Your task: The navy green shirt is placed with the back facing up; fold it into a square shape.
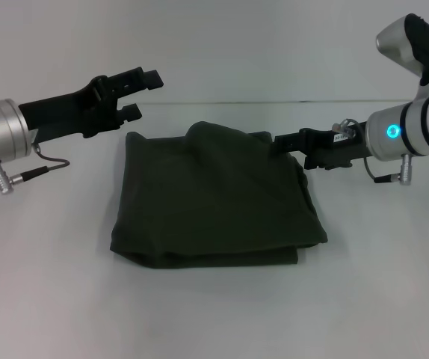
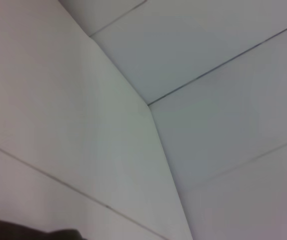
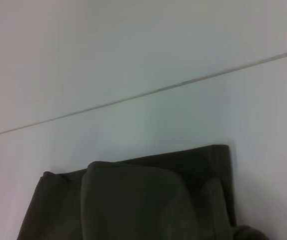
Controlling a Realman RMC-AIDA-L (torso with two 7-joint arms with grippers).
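Already the shirt (image 1: 211,198) lies on the bench (image 1: 50,299) as a thick, roughly square stack, so the step in hand looks like finishing the last fold and letting go cleanly.

Left claw (image 1: 141,93) hangs above the bench, off the stack's far left corner, which sits just below and beside its tips. Its fingers stand apart with nothing between them, and it touches no cloth. I judge it is clear of the work; it need only keep away from the corner so it drags nothing.

Between the two claws, the shirt shows a raised hump along its far edge and layered edges at the near right corner, where the lower layers stick out a little. To do the step well, that hump wants pressing flat and the layers want lining up, or the shape will read as lopsided.

Right claw (image 1: 283,141) reaches in low at the stack's far right corner, its tip against or in the cloth there. I cannot tell whether it pinches the cloth or is parted. If it holds cloth, it should release before backing off, and back off level, since a snag would pull the top layer open.

No lettering, brand or label can be read on the shirt; only plain cloth faces up.
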